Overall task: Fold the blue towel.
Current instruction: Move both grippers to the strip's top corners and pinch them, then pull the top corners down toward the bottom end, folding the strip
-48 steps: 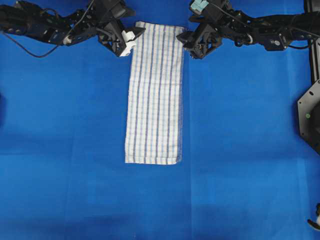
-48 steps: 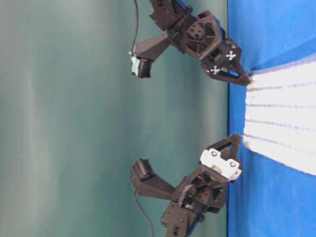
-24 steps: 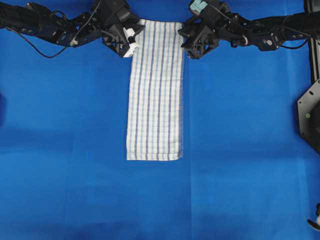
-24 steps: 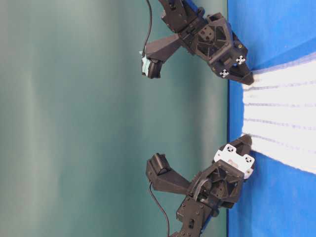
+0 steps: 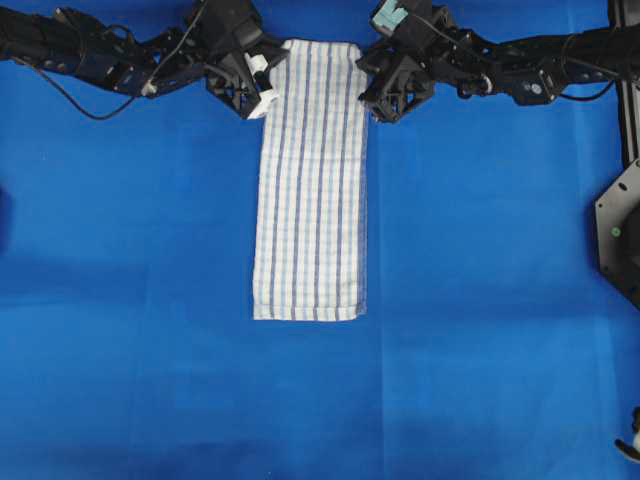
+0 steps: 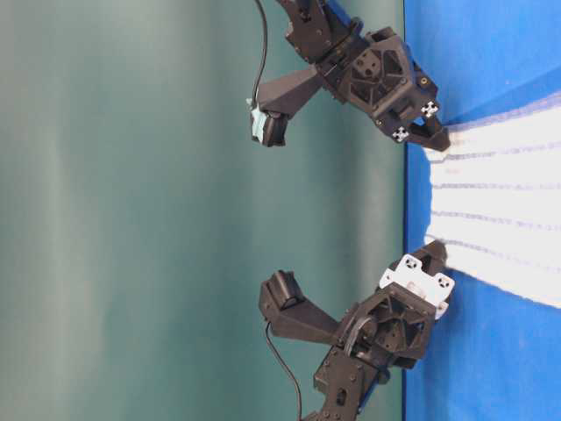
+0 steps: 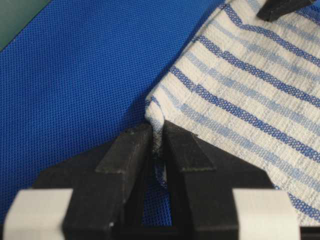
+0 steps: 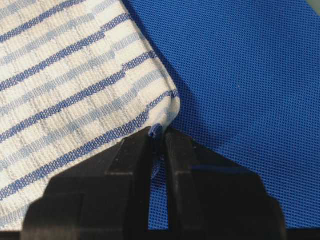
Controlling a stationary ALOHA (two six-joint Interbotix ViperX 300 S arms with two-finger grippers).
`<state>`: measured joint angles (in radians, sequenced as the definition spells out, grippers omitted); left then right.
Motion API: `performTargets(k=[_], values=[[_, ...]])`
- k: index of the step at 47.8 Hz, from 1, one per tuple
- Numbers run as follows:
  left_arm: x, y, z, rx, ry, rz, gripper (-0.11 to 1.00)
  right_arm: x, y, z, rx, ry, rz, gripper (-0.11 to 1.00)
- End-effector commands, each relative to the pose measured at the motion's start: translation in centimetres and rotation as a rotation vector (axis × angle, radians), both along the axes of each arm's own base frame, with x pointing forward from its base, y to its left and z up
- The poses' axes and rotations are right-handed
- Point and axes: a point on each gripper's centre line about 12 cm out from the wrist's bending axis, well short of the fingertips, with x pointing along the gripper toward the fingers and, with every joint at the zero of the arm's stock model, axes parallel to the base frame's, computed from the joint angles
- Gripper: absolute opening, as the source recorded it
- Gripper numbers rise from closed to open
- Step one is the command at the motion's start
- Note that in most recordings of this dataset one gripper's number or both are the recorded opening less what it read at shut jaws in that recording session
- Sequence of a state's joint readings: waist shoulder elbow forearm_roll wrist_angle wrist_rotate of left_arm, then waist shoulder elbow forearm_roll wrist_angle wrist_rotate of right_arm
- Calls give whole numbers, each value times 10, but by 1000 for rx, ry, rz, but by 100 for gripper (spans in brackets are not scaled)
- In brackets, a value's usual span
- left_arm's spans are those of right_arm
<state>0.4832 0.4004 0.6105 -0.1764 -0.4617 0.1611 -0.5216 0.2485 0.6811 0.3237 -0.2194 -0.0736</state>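
Both sets of jaws have snapped shut within the last second: the left gripper (image 7: 157, 142) now pinches one far corner of the blue towel (image 5: 312, 180), and the right gripper (image 8: 159, 137) pinches the other. A second ago each stood wide open just outside those corners; the wrist views now show a small pleat of striped cloth squeezed between each pair of black fingers (image 7: 127, 150). The towel itself has crept slightly toward the far edge of the surface (image 5: 150, 300) in that time, and its near hem has squared up.

The change suggests that the grasp is complete and the fold can begin, most likely by lifting the pinched end and carrying it over toward the near hem.

The towel lies as a long narrow strip, already doubled lengthwise by the look of its thick near hem, running from the far edge of the surface toward its middle, a little left of centre. Its long sides are straight and flat on the blue covering. Bare covering spreads to either side and across the whole near third, so the arms have open room to sweep toward the near edge. Only black hardware (image 5: 620, 230) at the right edge stands nearby, well apart from the cloth.
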Motion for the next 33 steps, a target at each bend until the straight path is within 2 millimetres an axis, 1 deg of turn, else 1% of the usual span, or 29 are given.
performTargets(k=[1,9,18,24,29,33], values=[[3,2,18,31,-37,-7,7,6,-3,23,-33,-50,5,7],[4,-3,31,54,-55,-22,7,6,-2,38,-46,-75,10,7],[1,-4,35,56,-59,-22,7,5,-2,39,-43,-72,11,7],[1,-8,36,54,-58,-31,7,5,1,38,-35,-68,15,7],[1,-19,44,60,-69,-54,7,5,9,45,-28,-72,32,7],[-1,-31,55,65,-88,-76,7,4,19,52,-26,-84,51,7]])
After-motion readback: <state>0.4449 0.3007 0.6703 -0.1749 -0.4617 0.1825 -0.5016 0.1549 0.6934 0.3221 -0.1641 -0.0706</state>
